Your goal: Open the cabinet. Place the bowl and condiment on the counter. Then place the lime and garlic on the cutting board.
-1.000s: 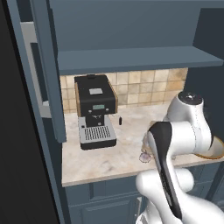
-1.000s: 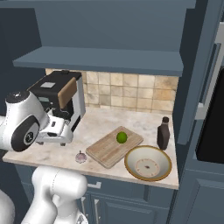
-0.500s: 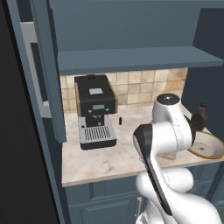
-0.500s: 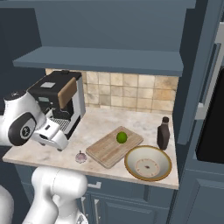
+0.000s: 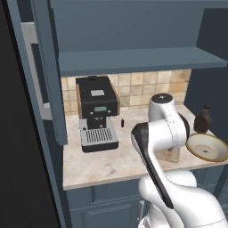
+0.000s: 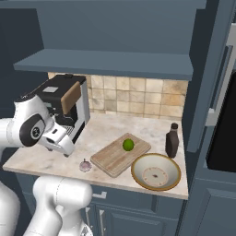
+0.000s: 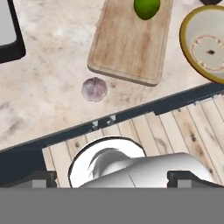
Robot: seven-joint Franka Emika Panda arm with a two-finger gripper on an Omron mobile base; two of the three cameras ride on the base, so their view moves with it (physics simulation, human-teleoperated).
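Jaws wide open, empty. Garlic [image 6: 85, 165] on counter [image 6: 110, 133] just left of cutting board [image 6: 113, 157], lime [image 6: 128, 144] already on board. Risk: round bulb rolling off near edge if nudged.

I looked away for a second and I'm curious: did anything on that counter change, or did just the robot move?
Only the arm moved: it swung left, toward the coffee machine, with the end effector open and holding nothing. The lime stayed on the cutting board, the garlic on the counter beside it, and the bowl and bottle kept their places.
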